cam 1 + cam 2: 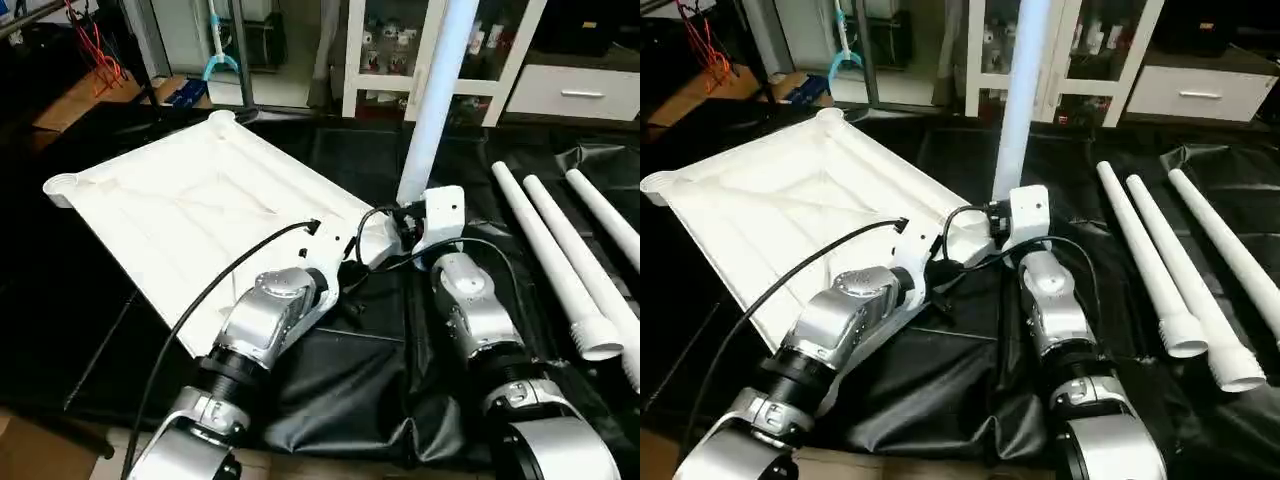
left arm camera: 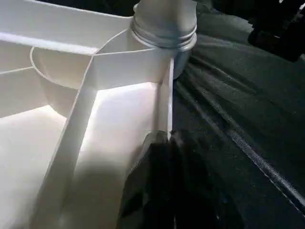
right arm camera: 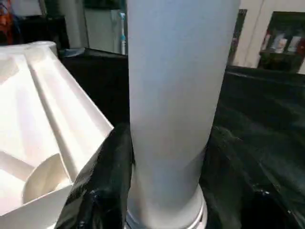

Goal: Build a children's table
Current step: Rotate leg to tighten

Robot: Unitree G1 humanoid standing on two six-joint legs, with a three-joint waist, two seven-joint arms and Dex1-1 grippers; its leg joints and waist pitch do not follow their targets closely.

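Between the left gripper's (image 2: 164, 143) closed jaws, the tabletop (image 1: 190, 215) rim is sitting pinched; right gripper (image 3: 164, 191) is clasping the first leg (image 1: 432, 105) upright in its corner socket. Three legs (image 1: 560, 255) lying beyond, still waiting.

Upright leg (image 1: 436, 95) — held in the right gripper

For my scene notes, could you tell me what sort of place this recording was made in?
Probably an indoor lab or workshop set up for assembly trials: a black sheet covers the work surface, a white glass-door cabinet holds small items behind it, and red cables hang at the far left.
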